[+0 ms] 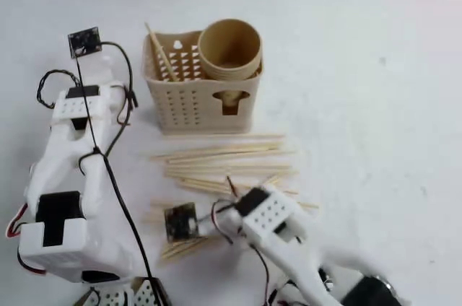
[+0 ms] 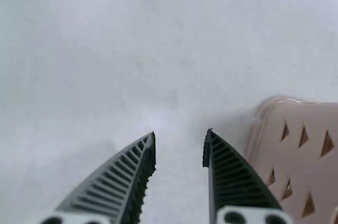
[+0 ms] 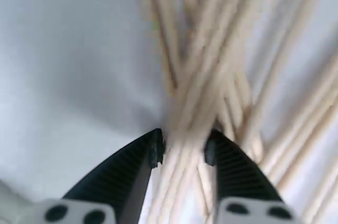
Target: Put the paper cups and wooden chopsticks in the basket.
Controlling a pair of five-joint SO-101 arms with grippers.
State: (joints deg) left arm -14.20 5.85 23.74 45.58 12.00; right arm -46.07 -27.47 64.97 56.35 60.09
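Nearest the near edge of the table [image 1: 361,89], the right fingers [image 3: 132,176] stand over the near end of the pile of wooden chopsticks [image 1: 224,162]. They have a small bundle of them between the two tips. The bundle fills the gap and touches both fingers, so I judge that they are clamped on it, though the sticks lie flat on the table and are not lifted. The other chopsticks [image 3: 296,102] spread out beside and beyond this bundle, some crossing it, and they reach toward the middle of the table. The step in hand seems to be the pick-up of chopsticks. The next move calls for a firm grip and a straight lift, so that the crossing sticks fall away, and then a carry toward the far side. There the basket [image 1: 188,104] stands, well apart from the right fingers. The paper cups [image 1: 229,46] are already stacked inside it, and one chopstick [image 1: 162,53] leans in its other compartment. On the left side of the table, just beside the basket wall [image 2: 296,145], the left fingers [image 2: 127,182] are apart, hold nothing, and have bare table under them.
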